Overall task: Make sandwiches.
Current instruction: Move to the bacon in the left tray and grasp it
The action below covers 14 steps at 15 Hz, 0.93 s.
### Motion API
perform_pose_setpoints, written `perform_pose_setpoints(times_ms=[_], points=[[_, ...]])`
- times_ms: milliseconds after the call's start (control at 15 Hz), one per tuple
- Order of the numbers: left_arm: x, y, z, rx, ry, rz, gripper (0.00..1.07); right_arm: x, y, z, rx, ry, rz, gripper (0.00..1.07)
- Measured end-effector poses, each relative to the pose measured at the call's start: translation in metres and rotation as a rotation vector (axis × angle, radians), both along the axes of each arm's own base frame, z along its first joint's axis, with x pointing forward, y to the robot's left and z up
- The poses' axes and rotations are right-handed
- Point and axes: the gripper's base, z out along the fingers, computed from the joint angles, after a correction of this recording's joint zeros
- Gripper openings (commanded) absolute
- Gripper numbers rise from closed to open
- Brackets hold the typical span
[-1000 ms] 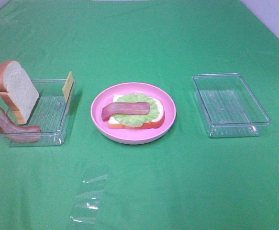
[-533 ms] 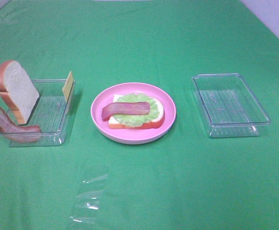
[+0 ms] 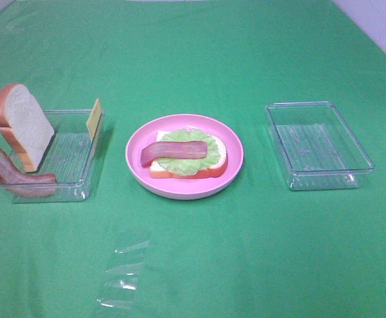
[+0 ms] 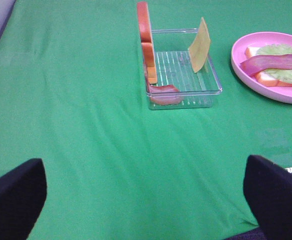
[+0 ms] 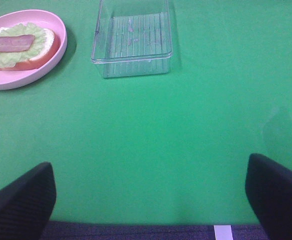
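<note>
On the round pink plate [image 3: 186, 191] in the middle lies one bread slice [image 3: 222, 155], with a ruffled lettuce leaf [image 3: 179, 164] on it and a bacon strip [image 3: 173, 152] on top. The other bread slice [image 3: 27, 126] leans upright against the left side of the left clear tray [image 3: 70, 156]. A second bacon strip [image 3: 17, 175] rests at that tray's front left corner, and the yellow cheese square [image 3: 95, 119] leans on its right wall. Neither arm shows in the high view. My left gripper [image 4: 146, 195] and right gripper [image 5: 148, 195] are open, holding nothing, raised and back from the objects.
An empty clear tray [image 3: 325, 179] stands to the right of the plate. A crumpled piece of clear film [image 3: 123, 271] lies on the green cloth near the front, left of centre. The cloth covers the whole table.
</note>
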Motion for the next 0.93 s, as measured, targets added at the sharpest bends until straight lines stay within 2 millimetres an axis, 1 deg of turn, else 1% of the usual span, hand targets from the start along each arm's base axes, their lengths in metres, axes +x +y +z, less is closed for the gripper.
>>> perform_pose_setpoints(times_ms=[67, 133, 267, 333, 467, 533, 600, 733, 800, 867, 933], points=[[0.003, 0.0, 0.002, 0.0, 0.046, 0.0, 1.02, 0.0, 0.0, 0.0, 0.0, 0.0, 0.0, 0.98], [0.016, 0.0, 0.011, 0.002, 0.158, -0.002, 1.02, 0.0, 0.0, 0.0, 0.0, 0.0, 0.0, 0.98], [0.053, -0.001, 0.035, 0.004, 0.29, -0.002, 1.02, 0.0, 0.0, 0.0, 0.0, 0.0, 0.0, 0.98], [0.074, -0.001, 0.045, 0.005, 0.341, -0.003, 1.02, 0.0, 0.0, 0.0, 0.0, 0.0, 0.0, 0.98], [0.128, -0.001, 0.057, 0.007, 0.464, -0.003, 1.02, 0.0, 0.0, 0.0, 0.0, 0.0, 0.0, 0.98], [0.159, -0.001, 0.056, 0.01, 0.533, -0.007, 1.02, 0.0, 0.0, 0.0, 0.001, 0.0, 0.001, 0.98], [0.173, -0.002, 0.055, 0.013, 0.56, -0.01, 1.02, 0.0, 0.0, 0.0, 0.001, 0.0, 0.001, 0.98], [0.233, -0.001, 0.038, 0.033, 0.689, -0.016, 1.02, 0.0, 0.001, 0.0, 0.005, 0.0, 0.003, 0.98], [0.261, -0.001, 0.026, 0.037, 0.743, -0.016, 1.02, 0.0, 0.001, 0.0, 0.005, 0.0, 0.003, 0.98], [0.301, -0.001, 0.001, 0.037, 0.826, -0.017, 1.02, 0.0, 0.0, 0.0, 0.001, 0.0, 0.001, 0.98], [0.317, -0.002, -0.012, 0.038, 0.862, -0.017, 1.02, 0.0, 0.001, 0.0, 0.005, 0.0, 0.003, 0.98]])
